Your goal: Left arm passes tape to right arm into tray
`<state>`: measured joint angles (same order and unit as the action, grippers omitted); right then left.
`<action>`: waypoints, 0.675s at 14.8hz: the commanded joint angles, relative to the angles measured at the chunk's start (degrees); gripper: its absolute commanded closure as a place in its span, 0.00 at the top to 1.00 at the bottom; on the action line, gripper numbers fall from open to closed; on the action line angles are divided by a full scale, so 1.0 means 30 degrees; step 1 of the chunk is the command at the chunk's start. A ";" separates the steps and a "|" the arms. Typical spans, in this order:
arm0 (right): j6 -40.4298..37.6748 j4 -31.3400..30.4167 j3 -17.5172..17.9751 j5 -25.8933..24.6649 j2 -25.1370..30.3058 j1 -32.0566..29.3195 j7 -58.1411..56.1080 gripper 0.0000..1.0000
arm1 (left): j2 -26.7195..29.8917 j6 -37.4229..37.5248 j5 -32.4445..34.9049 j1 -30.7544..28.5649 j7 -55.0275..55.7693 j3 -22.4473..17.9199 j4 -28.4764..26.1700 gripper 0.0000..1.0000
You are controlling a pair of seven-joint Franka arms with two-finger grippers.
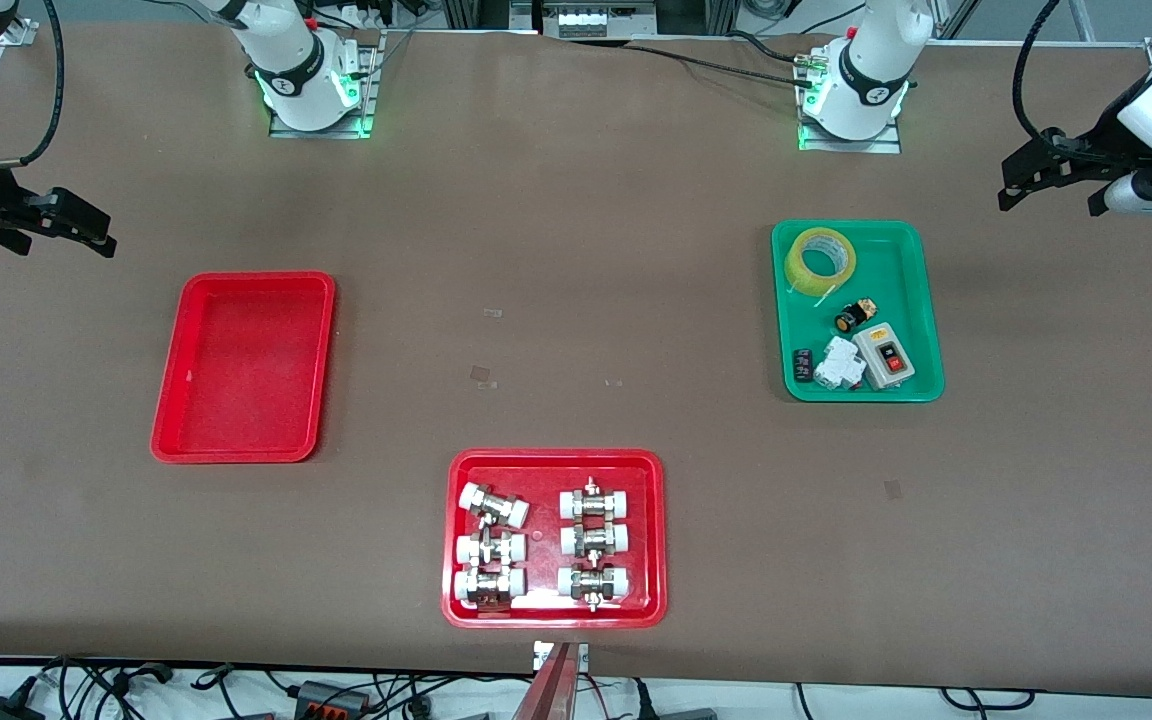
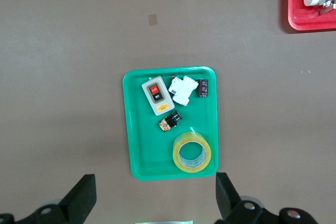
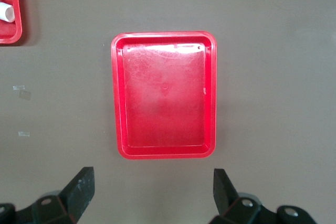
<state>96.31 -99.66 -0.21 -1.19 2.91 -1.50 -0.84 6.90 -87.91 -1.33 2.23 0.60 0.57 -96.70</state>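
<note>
A brown table [image 1: 576, 250] fills the frame, with wide bare surface kept between its three trays. The tray [image 1: 244, 367], plain red, is seen at middle left; a red tray of fittings [image 1: 555, 610] sits at bottom centre, near the table's lower edge; a green tray [image 1: 921, 310] lies at middle right. The tape [image 1: 820, 259] lies flat in the green tray's upper corner, close to the rim. The left gripper [image 1: 1051, 180] is held at the right edge, jaws apart; the right gripper [image 1: 71, 225] at the left edge, jaws apart
</note>
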 commanded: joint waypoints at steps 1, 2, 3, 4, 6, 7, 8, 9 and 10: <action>-0.0083 -0.0267 0.0127 0.0046 0.0523 -0.0145 -0.0395 1.00 | -0.0101 0.0386 -0.0261 -0.0042 -0.0082 -0.0074 0.0447 1.00; -0.0140 -0.0239 0.0098 0.0046 0.0581 -0.0174 -0.0395 1.00 | -0.0101 0.0386 -0.0261 -0.0042 -0.0082 -0.0074 0.0447 1.00; -0.0112 -0.0209 0.0069 0.0046 0.0581 -0.0203 -0.0395 1.00 | -0.0101 0.0386 -0.0261 -0.0042 -0.0082 -0.0074 0.0447 1.00; -0.0141 -0.0209 0.0069 0.0046 0.0552 -0.0175 -0.0395 1.00 | -0.0101 0.0386 -0.0261 -0.0042 -0.0082 -0.0074 0.0447 1.00; -0.0141 -0.0238 0.0127 0.0046 0.0494 -0.0145 -0.0395 1.00 | -0.0595 0.0415 -0.0232 -0.0013 -0.0024 -0.0074 0.0447 1.00; -0.0112 -0.0238 0.0127 0.0046 0.0465 -0.0145 -0.0395 1.00 | -0.0773 0.0909 -0.0318 -0.0012 -0.0081 -0.0016 0.0389 1.00; -0.0025 -0.0209 0.0127 0.0046 0.0435 -0.0145 -0.0395 1.00 | -0.0862 0.1552 -0.0348 -0.0012 -0.0111 0.0013 0.0273 1.00; -0.0024 -0.0209 0.0127 0.0046 0.0406 -0.0145 -0.0366 1.00 | -0.0950 0.1819 -0.0349 -0.0012 -0.0111 0.0043 -0.0076 1.00; 0.0005 -0.0209 0.0127 0.0046 0.0406 -0.0145 -0.0366 1.00 | -0.0980 0.1822 -0.0349 -0.0012 -0.0111 0.0043 -0.0892 1.00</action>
<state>96.29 -99.72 -0.21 -1.19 3.36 -1.50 -0.89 4.89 -83.67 -1.33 2.25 0.60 0.65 -97.23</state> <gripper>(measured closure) 0.000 0.000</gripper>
